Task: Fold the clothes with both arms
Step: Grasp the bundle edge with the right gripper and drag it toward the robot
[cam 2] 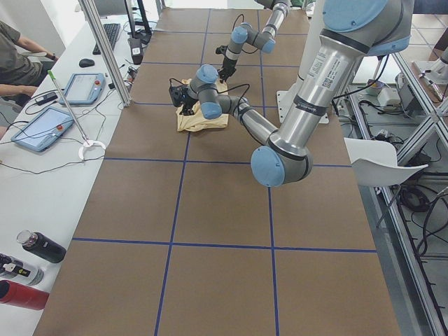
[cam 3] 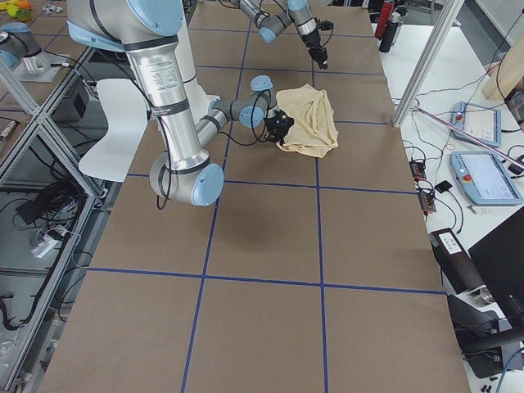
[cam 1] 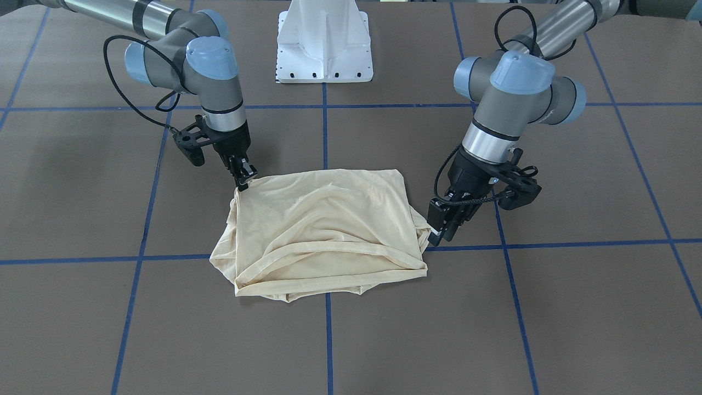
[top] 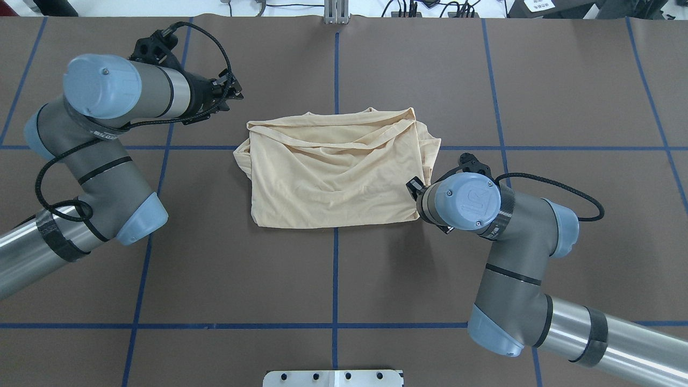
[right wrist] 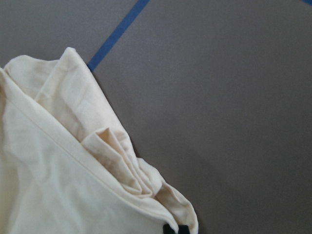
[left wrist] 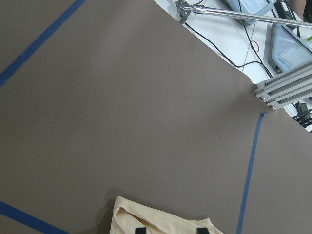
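Note:
The pale cream-yellow shirt (cam 1: pixel 329 230) lies folded into a rumpled rectangle at the middle of the brown table (cam 1: pixel 576 307); its print and neck label are hidden. It also shows in the overhead view (top: pixel 333 172). My right gripper (cam 1: pixel 245 180) is shut on the shirt's corner nearest the robot; in the right wrist view (right wrist: pixel 175 229) its tips sit together on a bunched fold (right wrist: pixel 122 165). My left gripper (cam 1: pixel 437 233) is open at the shirt's opposite side edge. In the left wrist view (left wrist: pixel 170 230) its fingertips (left wrist: pixel 140 230) stand apart over the cloth corner (left wrist: pixel 161 219).
The white pedestal base (cam 1: pixel 324 44) stands at the robot's side of the table. Blue tape lines (cam 1: pixel 326 131) grid the surface. An aluminium post (left wrist: pixel 282 87) and control tablets (cam 2: pixel 38 129) sit past the far table edge. Bottles (cam 2: pixel 42 246) lie at one end.

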Motion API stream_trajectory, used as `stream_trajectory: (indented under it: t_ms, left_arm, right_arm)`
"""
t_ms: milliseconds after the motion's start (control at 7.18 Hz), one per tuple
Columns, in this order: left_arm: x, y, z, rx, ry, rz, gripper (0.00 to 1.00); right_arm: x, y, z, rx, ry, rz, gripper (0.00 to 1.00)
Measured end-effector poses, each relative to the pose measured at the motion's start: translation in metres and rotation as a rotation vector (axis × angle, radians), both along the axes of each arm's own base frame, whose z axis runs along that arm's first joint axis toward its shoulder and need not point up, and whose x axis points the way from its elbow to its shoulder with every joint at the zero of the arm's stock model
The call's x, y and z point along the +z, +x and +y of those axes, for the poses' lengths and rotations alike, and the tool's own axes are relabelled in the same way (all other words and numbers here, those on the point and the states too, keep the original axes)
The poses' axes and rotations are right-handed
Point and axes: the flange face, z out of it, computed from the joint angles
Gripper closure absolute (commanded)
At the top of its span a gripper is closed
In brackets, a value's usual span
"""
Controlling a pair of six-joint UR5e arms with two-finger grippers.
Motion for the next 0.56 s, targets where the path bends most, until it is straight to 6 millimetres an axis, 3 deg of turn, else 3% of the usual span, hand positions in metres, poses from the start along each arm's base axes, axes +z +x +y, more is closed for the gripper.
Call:
stream_trajectory:
  t_ms: [278,418,557]
  left_arm:
    - [-0.004,-0.001,0.001,0.003,0.003,0.007,0.55]
    - [-0.008,-0.002,0.003,0.006,0.008,0.015,0.55]
    - [-0.015,-0.004,0.007,0.012,0.017,0.027,0.55]
  right_arm:
    - [-0.009,0.026,0.011,-0.002,0.005,-0.021,1.0]
    - [-0.011,0.046,0.033,-0.02,0.0,-0.017,1.0]
    - [-0.019,0.056,0.07,-0.072,-0.013,0.003,1.0]
